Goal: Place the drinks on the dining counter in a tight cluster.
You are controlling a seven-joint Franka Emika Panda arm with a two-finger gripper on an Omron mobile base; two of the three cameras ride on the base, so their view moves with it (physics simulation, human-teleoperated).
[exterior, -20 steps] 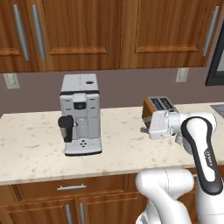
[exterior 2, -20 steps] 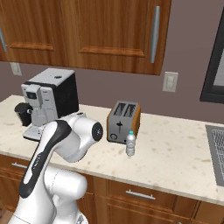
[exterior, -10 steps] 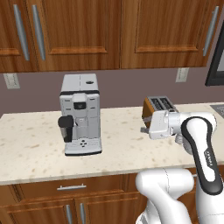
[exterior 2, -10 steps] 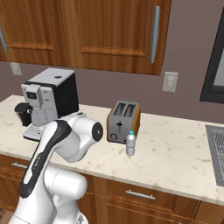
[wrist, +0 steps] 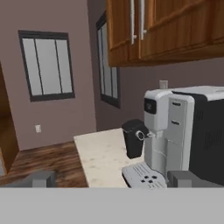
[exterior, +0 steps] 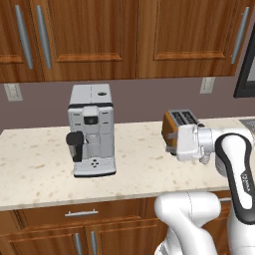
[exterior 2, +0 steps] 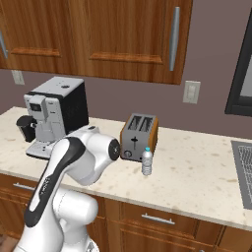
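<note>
Water bottle [exterior 2: 146, 161] upright on the table [exterior 2: 197, 172], just in front of the toaster [exterior 2: 139, 137]. Fingers [wrist: 41, 178] spread wide, empty, aimed past the coffee machine [wrist: 175, 135], well apart from the bottle.

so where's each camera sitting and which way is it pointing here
Left base view: behind the arm on its left, facing the wall counter, coffee machine and toaster; white arm at lower right.
Right base view: behind on its right, facing the same counter; arm at lower left, water bottle by the toaster.
Hand view: on the hand, looking along the counter at the coffee machine; the open gripper at bottom.
All three share the coffee machine.
</note>
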